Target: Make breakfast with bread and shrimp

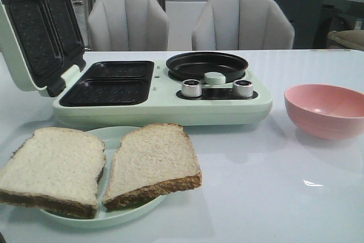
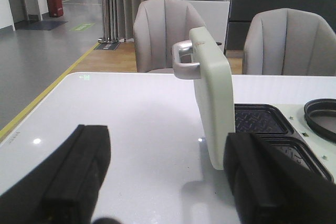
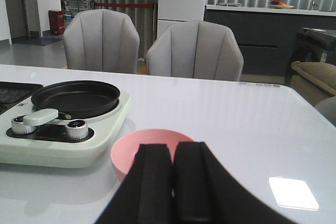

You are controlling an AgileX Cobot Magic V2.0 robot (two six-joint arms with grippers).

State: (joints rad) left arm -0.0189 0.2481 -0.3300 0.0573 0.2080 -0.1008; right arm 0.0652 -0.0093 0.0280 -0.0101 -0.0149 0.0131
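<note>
Front view: two bread slices (image 1: 96, 169) overhang a plate (image 1: 114, 135); left gripper (image 2: 165, 177) wide, right gripper (image 3: 172, 182) closed empty. Grip one slice's overhanging edge.

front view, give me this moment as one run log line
two pale square bread slices on light green plate | left pincer open | right pincer shut | pink bowl

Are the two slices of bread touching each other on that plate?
Cannot tell. In the front view the left slice and right slice lie side by side on the plate, a dark seam between them; nothing shows contact plainly.
</note>
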